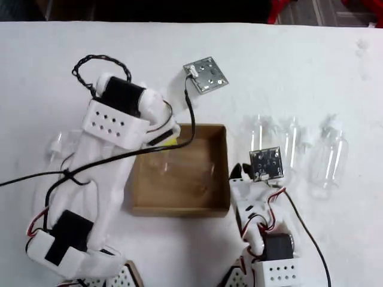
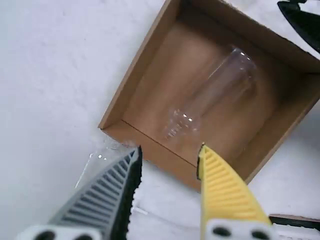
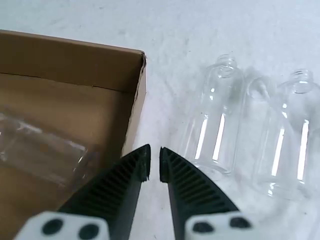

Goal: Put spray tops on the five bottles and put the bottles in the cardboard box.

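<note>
The high view looks straight down on the white tabletop (image 1: 311, 66) from above. The 2 wrist views look down from close range, past the left gripper (image 2: 170, 149) and the right gripper (image 3: 155, 152). All 3 views share the open brown cardboard box (image 1: 179, 210) (image 2: 160, 154) (image 3: 70, 65).

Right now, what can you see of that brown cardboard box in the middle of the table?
The cardboard box is a shallow, open-topped tray of plain brown card with low upright walls. It sits flat on the white table between the two arms. One clear bottle lies on its side on its floor. The left end effector, open, hangs above one corner; nothing grips the box.
</note>
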Robot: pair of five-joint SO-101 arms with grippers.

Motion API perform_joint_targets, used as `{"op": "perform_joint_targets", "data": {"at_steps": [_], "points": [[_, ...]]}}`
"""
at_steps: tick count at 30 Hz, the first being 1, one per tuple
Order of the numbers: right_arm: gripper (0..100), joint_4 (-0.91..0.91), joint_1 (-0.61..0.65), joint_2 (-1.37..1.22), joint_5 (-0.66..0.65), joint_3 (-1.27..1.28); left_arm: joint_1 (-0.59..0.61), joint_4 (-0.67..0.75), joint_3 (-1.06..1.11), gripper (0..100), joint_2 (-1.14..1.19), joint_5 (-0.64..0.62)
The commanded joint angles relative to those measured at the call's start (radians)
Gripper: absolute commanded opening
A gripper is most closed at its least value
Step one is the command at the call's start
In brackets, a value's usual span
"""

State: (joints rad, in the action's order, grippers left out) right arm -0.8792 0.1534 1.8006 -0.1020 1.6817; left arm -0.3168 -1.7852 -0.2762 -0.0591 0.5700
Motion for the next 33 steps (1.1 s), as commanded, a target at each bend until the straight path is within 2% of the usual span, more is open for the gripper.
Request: {"op": "perform_joint_targets", "data": {"at_steps": [1, 3, 5, 10, 11, 18, 22, 25, 28, 33], "points": [[2.2, -0.002, 0.001, 0.001, -0.011, 0.009, 0.027, 0.012, 0.029, 17, -0.033, 0.009], [2.2, -0.002, 0.001, 0.001, -0.011, 0.009, 0.051, 0.014, 0.086, 17, -0.033, 0.008], [2.2, -0.002, 0.001, 0.001, -0.011, 0.009, 0.059, 0.015, 0.152, 17, -0.033, -0.057], [2.2, -0.002, 0.007, 0.001, -0.011, 0.009, 0.07, 0.009, 0.184, 17, -0.041, -0.509], [2.2, -0.002, 0.007, 0.001, -0.011, 0.009, 0.073, 0.008, 0.18, 17, -0.041, -0.569], [2.2, -0.002, 0.007, 0.001, -0.011, 0.009, 0.065, 0.005, 0.258, 17, -0.033, -0.589], [2.2, -0.002, 0.007, 0.001, -0.011, 0.009, 0.073, 0.005, 0.37, 17, -0.031, -0.423], [2.2, -0.002, 0.007, 0.001, -0.011, 0.009, 0.096, 0.002, 0.437, 17, -0.033, -0.411], [2.2, -0.002, 0.007, 0.001, -0.011, 0.009, 0.111, 0.006, 0.439, 17, -0.033, -0.505], [2.2, -0.002, 0.007, 0.001, -0.011, 0.009, 0.113, 0.072, 0.437, 17, -0.033, -0.881]]}}
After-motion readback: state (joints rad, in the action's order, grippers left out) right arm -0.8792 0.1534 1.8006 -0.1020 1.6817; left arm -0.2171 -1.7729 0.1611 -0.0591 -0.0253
